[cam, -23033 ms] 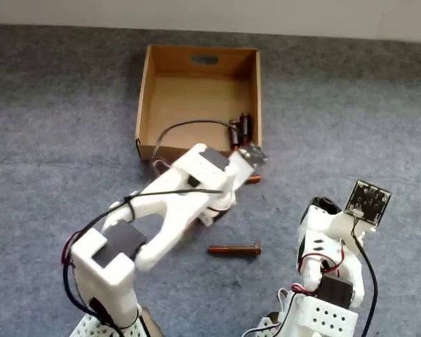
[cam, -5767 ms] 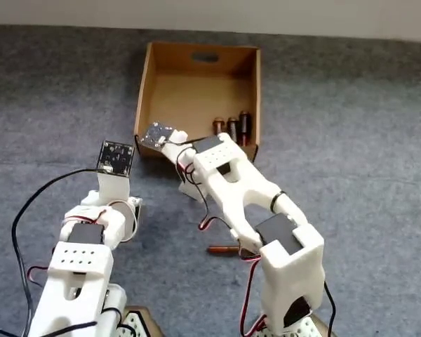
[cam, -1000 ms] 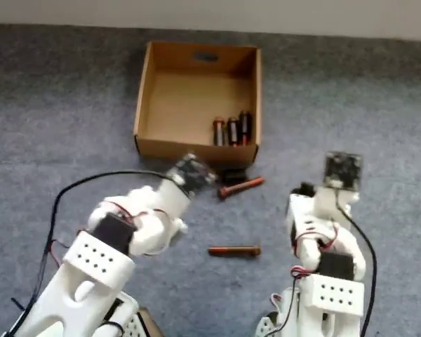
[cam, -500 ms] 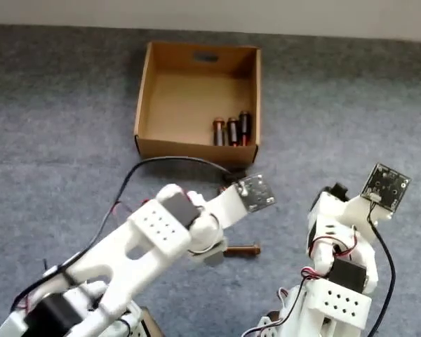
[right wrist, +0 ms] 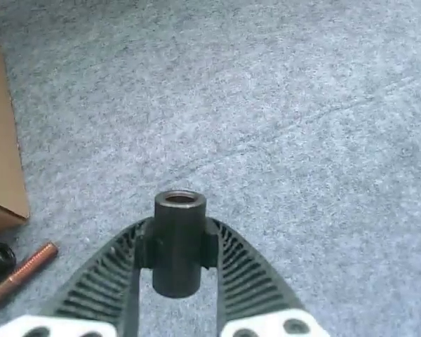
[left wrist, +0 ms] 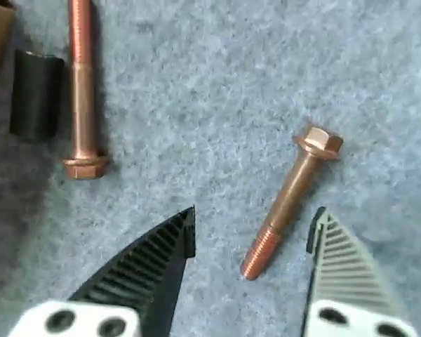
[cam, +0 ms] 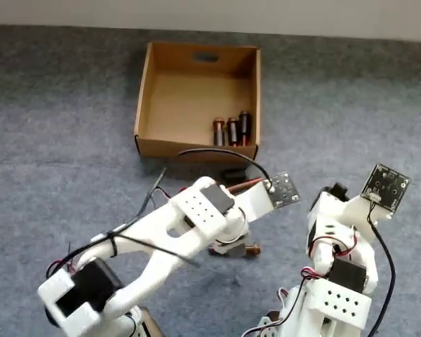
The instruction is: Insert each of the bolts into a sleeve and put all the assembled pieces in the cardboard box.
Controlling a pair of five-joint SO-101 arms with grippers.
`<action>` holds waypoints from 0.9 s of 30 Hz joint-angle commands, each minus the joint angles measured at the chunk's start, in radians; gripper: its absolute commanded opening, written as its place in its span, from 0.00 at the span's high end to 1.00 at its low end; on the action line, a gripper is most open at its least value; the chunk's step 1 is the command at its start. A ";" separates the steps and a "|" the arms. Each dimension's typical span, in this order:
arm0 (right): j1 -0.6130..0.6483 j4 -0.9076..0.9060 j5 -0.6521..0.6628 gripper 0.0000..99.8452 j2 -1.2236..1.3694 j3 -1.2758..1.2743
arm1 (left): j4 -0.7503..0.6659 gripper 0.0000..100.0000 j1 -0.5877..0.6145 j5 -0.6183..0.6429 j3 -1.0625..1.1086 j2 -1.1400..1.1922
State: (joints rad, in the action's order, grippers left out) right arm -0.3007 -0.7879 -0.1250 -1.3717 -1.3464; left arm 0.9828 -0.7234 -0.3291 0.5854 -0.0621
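Copper hex-headed bolt (left wrist: 289, 203) lies within the spread left pincer (left wrist: 254, 214).

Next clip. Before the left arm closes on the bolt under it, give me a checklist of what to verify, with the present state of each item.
1. Is the left pincer open: ok, jaws spread over the carpet.
2. Is the near bolt lined up: ok, its threaded end lies between the jaws, head beyond them.
3. Are the other bolt and loose sleeve out of the grasp: ok, both lie apart from it, by the cardboard box.
4. Is the right pincer gripping the held sleeve: ok.
5. Is its bore empty: ok.
6. Is there room in the box: ok, three assembled pieces sit in one corner.
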 commanded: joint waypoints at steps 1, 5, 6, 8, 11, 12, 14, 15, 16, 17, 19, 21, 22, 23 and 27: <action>-0.005 0.018 -0.008 0.99 -0.015 0.008 | -0.087 0.74 -0.005 -0.002 -0.045 0.064; -0.005 0.018 -0.008 0.99 -0.015 0.008 | -0.157 0.74 -0.010 0.000 -0.045 0.124; -0.005 0.018 -0.008 0.99 -0.015 0.008 | -0.161 0.74 -0.010 0.000 -0.045 0.131; -0.004 0.018 -0.008 0.99 -0.015 0.008 | -0.163 0.74 -0.007 -0.002 -0.045 0.139; -0.004 0.018 -0.008 0.99 -0.015 0.008 | -0.137 0.80 -0.004 -0.003 -0.039 0.139; -0.004 0.018 -0.008 0.99 -0.015 0.008 | -0.121 0.87 -0.002 -0.003 -0.041 0.139; -0.004 0.018 -0.008 0.99 -0.015 0.008 | -0.097 1.00 -0.002 -0.003 -0.045 0.137; -0.004 0.018 -0.008 0.99 -0.015 0.008 | -0.084 0.97 -0.002 -0.003 -0.042 0.136; -0.004 0.018 -0.008 0.99 -0.015 0.008 | -0.068 0.96 -0.002 -0.003 -0.041 0.136; -0.004 0.018 -0.008 0.99 -0.015 0.008 | -0.054 0.98 -0.002 -0.003 -0.041 0.136; -0.004 0.018 -0.008 0.99 -0.013 0.007 | -0.015 0.99 -0.001 -0.005 -0.039 0.136; -0.004 0.018 -0.008 0.99 -0.012 0.007 | 0.026 0.99 0.018 -0.005 -0.039 0.130; -0.004 0.018 -0.008 0.99 -0.012 0.007 | 0.043 0.99 0.030 -0.005 -0.038 0.119; -0.004 0.018 -0.008 0.99 -0.012 0.007 | 0.057 0.99 0.050 -0.005 -0.035 0.101; -0.004 0.018 -0.008 0.99 -0.012 0.007 | 0.078 0.99 0.148 -0.006 0.048 -0.041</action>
State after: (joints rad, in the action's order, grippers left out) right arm -0.3007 -0.7879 -0.1250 -1.3717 -1.3464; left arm 1.0365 -0.6498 -0.3307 0.5915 0.0176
